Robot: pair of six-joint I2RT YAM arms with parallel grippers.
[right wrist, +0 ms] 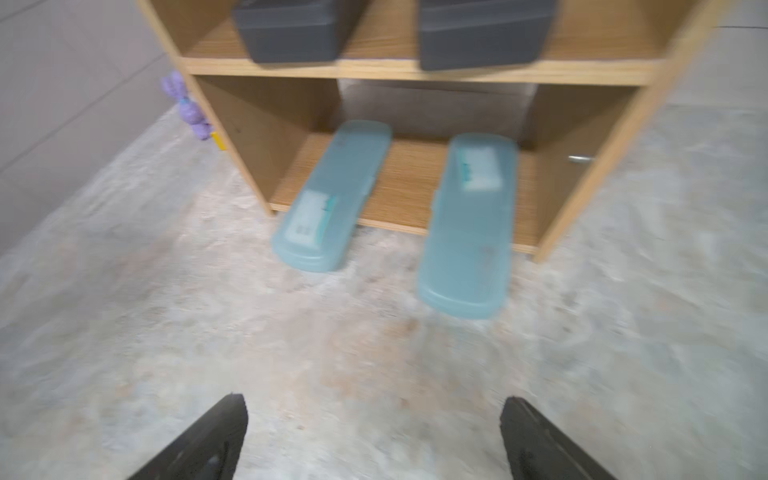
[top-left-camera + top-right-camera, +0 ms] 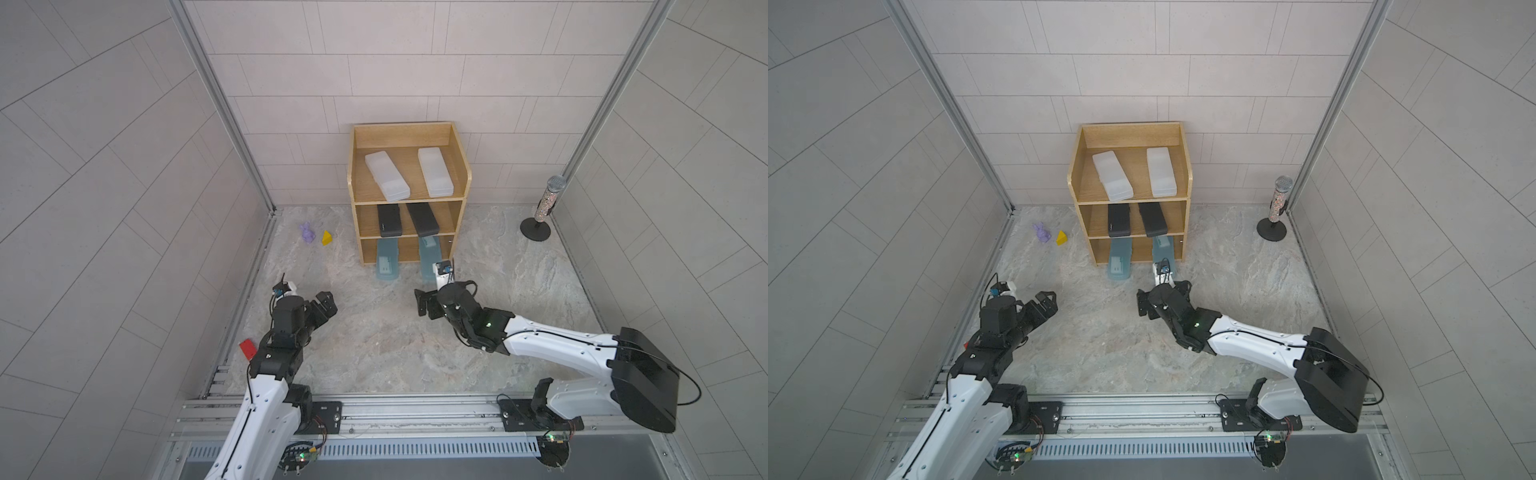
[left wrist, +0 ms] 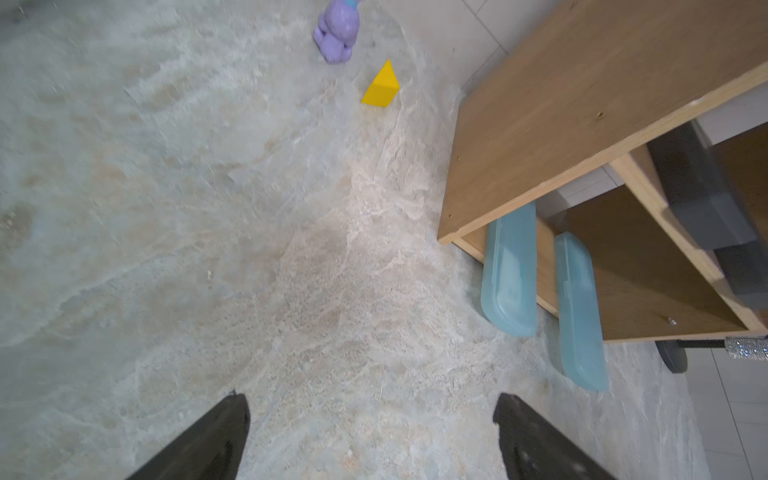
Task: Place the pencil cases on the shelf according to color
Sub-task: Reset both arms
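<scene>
The right fingers (image 1: 208,440) stand spread and empty. Straight ahead of them, two teal pencil cases (image 1: 467,232) lie in the bottom tier of the shelf (image 1: 415,70), long axes pointing back toward the fingers, near ends jutting over the worktop (image 1: 291,353). The left fingers (image 3: 216,440) are spread too, holding nothing.

Light even and diffuse, bright throughout; shadows faint, deepest in the lower tiers of the shelf (image 2: 407,201). Joints of the wall tiles (image 2: 706,166) run straight in both top views. Right wrist view motion-blurred: teal pencil cases (image 1: 467,224) smeared. Left wrist view sharper
</scene>
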